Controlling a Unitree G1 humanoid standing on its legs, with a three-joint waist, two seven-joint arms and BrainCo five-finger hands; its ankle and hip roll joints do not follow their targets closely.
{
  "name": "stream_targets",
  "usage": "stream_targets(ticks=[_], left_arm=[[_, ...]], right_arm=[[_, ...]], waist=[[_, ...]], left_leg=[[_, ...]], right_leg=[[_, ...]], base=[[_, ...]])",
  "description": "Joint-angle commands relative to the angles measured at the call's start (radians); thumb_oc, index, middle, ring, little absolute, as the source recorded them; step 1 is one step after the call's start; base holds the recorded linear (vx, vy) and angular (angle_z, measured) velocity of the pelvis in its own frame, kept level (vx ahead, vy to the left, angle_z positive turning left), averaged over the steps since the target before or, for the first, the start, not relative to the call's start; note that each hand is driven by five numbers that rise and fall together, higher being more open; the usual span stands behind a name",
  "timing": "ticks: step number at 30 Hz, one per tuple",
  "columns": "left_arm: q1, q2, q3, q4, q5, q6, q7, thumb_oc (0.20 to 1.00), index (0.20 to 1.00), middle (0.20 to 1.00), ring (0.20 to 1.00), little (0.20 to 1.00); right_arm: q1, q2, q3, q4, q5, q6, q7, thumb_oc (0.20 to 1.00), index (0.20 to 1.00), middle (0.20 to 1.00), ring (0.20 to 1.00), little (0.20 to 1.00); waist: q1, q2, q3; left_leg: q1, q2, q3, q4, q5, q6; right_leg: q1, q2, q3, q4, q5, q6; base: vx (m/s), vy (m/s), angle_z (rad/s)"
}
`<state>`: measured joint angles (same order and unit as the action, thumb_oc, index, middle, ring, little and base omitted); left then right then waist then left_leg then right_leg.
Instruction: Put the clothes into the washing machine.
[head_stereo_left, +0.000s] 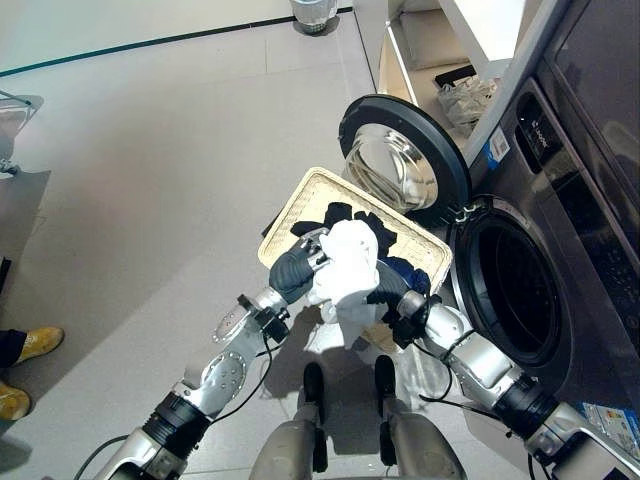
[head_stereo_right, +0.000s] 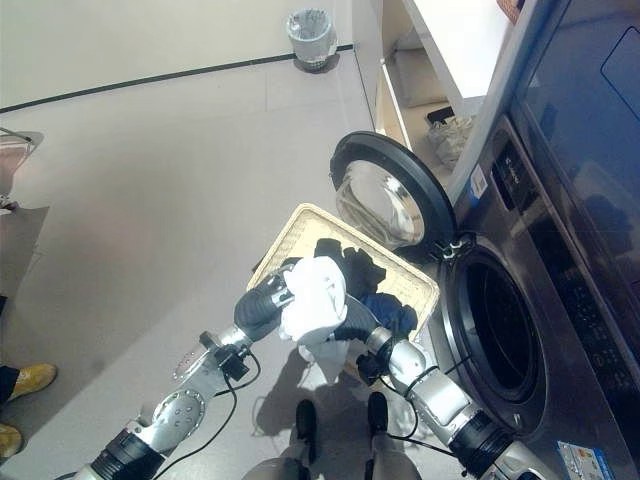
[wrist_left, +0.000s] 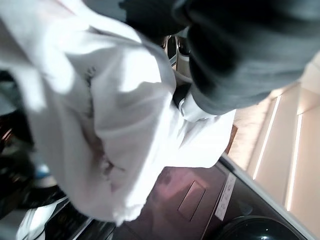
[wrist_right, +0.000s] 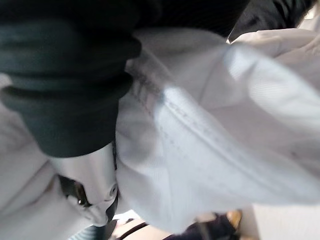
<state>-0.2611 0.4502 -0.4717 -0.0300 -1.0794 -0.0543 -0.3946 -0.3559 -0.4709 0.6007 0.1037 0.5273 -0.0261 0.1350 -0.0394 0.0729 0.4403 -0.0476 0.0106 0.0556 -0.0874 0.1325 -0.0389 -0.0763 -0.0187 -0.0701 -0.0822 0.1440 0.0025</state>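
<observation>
I hold a white garment (head_stereo_left: 348, 270) bunched between my left robot hand (head_stereo_left: 296, 270) and right robot hand (head_stereo_left: 392, 290), only the left clenched on it, above the basket (head_stereo_left: 300, 205). Dark clothes (head_stereo_left: 365, 222) remain inside; the washing machine (head_stereo_left: 520, 290) drum to the right looks empty.

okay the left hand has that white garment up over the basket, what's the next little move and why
Probably swing the white garment toward the robot's right, to the open drum. The left hand holds it above the wicker basket, with the right hand open against it, and the door stands open.
</observation>
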Motion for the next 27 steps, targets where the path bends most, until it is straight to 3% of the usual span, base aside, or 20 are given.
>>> stream_targets(ticks=[1,4,9,10,15,16,22,25,27], left_arm=[[-0.028,-0.023,-0.045,-0.067,-0.044,-0.039,-0.056,0.2,0.2,0.2,0.2,0.2],[-0.031,-0.021,-0.062,-0.058,-0.07,-0.031,-0.073,0.2,0.2,0.2,0.2,0.2],[-0.042,-0.018,-0.079,-0.038,-0.048,-0.037,-0.032,0.2,0.2,0.2,0.2,0.2],[-0.055,-0.015,-0.09,-0.009,0.021,-0.057,0.072,1.0,1.0,1.0,1.0,1.0],[-0.059,-0.002,-0.06,0.037,0.234,-0.117,0.313,1.0,1.0,1.0,1.0,1.0],[-0.051,0.002,-0.024,0.055,0.339,-0.13,0.443,1.0,1.0,1.0,1.0,1.0],[-0.049,0.028,0.05,0.167,0.601,-0.126,0.744,1.0,1.0,1.0,1.0,1.0],[-0.071,0.041,0.076,0.261,0.595,-0.101,0.844,1.0,1.0,1.0,1.0,1.0],[-0.079,0.031,0.103,0.35,0.556,-0.137,0.852,1.0,1.0,1.0,1.0,1.0]], right_arm=[[0.021,0.06,0.043,-0.056,0.118,0.036,0.044,0.2,0.2,0.2,0.2,0.2],[0.031,0.067,0.056,-0.041,0.244,0.117,0.103,0.2,0.2,0.2,0.2,0.2],[0.031,0.089,0.06,-0.008,0.415,0.158,0.134,0.2,0.2,0.2,0.2,0.2],[0.031,0.113,0.06,0.023,0.524,0.167,0.137,0.2,0.2,0.2,0.2,0.2],[0.059,0.145,0.026,0.063,0.677,0.137,0.082,0.2,0.2,0.2,0.2,0.2],[0.086,0.164,-0.005,0.096,0.729,0.112,0.071,0.2,0.2,0.2,0.2,0.2],[0.127,0.176,-0.117,0.225,0.799,0.078,0.055,0.2,0.2,0.2,0.2,0.2],[0.116,0.167,-0.162,0.291,0.842,0.068,0.034,0.2,0.2,0.2,0.2,0.2],[0.107,0.158,-0.2,0.35,0.876,0.063,0.036,0.2,0.2,0.2,0.2,0.2]], waist=[[0.011,-0.046,-0.086],[0.01,-0.045,-0.072],[0.011,-0.042,-0.059],[0.011,-0.038,-0.05],[0.011,-0.028,-0.034],[0.012,-0.023,-0.027],[0.007,-0.007,0.001],[0.002,0.001,0.01],[-0.004,0.008,0.016]], left_leg=[[-0.038,-0.064,0.015,0.076,-0.134,0.022],[-0.045,-0.065,0.016,0.073,-0.131,0.025],[-0.055,-0.065,0.019,0.074,-0.127,0.026],[-0.064,-0.066,0.018,0.076,-0.123,0.025],[-0.08,-0.068,0.017,0.075,-0.114,0.024],[-0.091,-0.07,0.017,0.074,-0.11,0.024],[-0.129,-0.072,0.025,0.091,-0.104,0.018],[-0.147,-0.072,0.033,0.102,-0.102,0.013],[-0.157,-0.074,0.039,0.113,-0.101,0.01]], right_leg=[[-0.024,-0.029,-0.056,0.105,-0.145,0.065],[-0.032,-0.027,-0.056,0.105,-0.144,0.062],[-0.042,-0.027,-0.059,0.106,-0.14,0.059],[-0.052,-0.027,-0.059,0.109,-0.139,0.059],[-0.07,-0.029,-0.064,0.113,-0.137,0.059],[-0.08,-0.03,-0.066,0.116,-0.139,0.057],[-0.122,-0.04,-0.071,0.151,-0.15,0.052],[-0.145,-0.046,-0.074,0.169,-0.155,0.049],[-0.16,-0.051,-0.073,0.184,-0.156,0.049]], base=[[-0.03,-0.004,-0.01],[-0.05,0.0,-0.02],[-0.03,-0.004,-0.02],[-0.03,-0.006,0.01],[-0.02,0.002,0.0],[-0.03,0.011,-0.01],[-0.03,0.002,-0.04],[0.0,0.0,0.0],[0.0,0.0,0.0]])
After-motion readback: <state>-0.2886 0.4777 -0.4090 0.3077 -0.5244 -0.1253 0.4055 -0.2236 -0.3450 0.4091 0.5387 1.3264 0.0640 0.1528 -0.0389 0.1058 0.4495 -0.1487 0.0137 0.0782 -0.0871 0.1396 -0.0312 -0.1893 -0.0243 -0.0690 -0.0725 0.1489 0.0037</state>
